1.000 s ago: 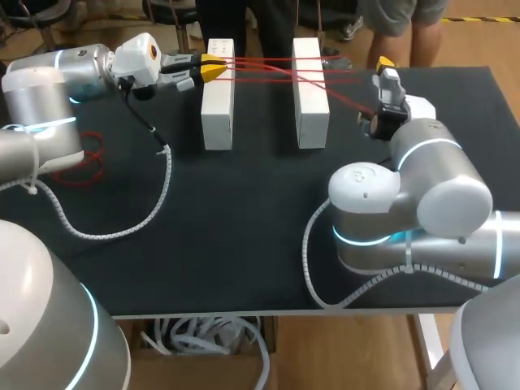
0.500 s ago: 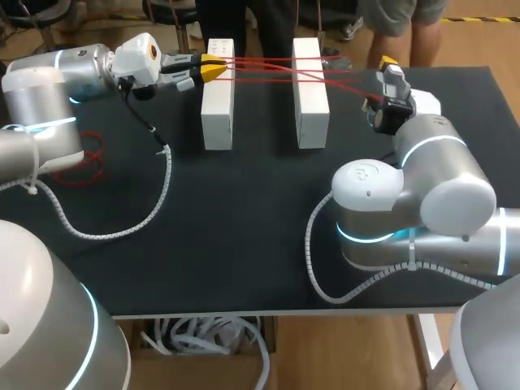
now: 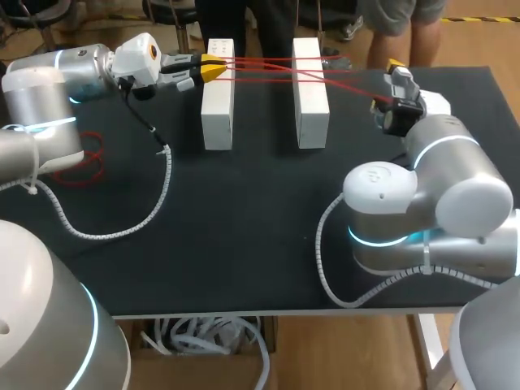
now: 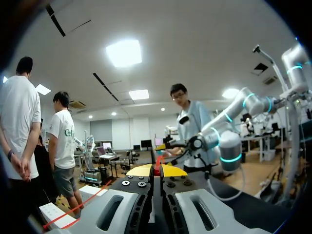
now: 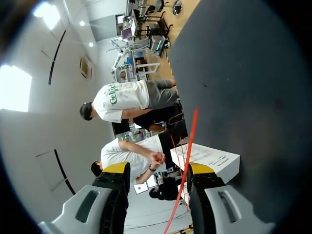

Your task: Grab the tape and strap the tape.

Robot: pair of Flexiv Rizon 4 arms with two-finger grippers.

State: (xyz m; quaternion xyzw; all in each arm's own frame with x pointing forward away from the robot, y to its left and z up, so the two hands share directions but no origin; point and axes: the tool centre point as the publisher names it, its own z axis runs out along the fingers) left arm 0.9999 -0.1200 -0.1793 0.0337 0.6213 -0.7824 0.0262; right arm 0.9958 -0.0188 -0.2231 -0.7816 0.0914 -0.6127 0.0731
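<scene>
The red tape (image 3: 264, 69) runs crosswise over the black table (image 3: 244, 219). Its long axis goes from our left gripper (image 3: 215, 71) to our right gripper (image 3: 396, 67), and several taut strands pass over the far ends of two upright white blocks (image 3: 218, 106) (image 3: 311, 106).

In the left wrist view our left gripper (image 4: 157, 170) is clenched, with its yellow tips pressed together on the tape. A strand (image 4: 73, 210) slants off beside it toward a block.

In the right wrist view our right gripper (image 5: 159, 168) has its fingers spread. The tape (image 5: 190, 141) runs lengthwise between them, close along one finger (image 5: 201, 169) and well apart from the other.

Our left arm comes in level from the left, with its fingers pointing toward the blocks. Our right arm bends up from the near right, and its wrist is raised at the table's far right with the fingers pointing away from us.

A loose red coil (image 3: 91, 166) lies by our left arm.
</scene>
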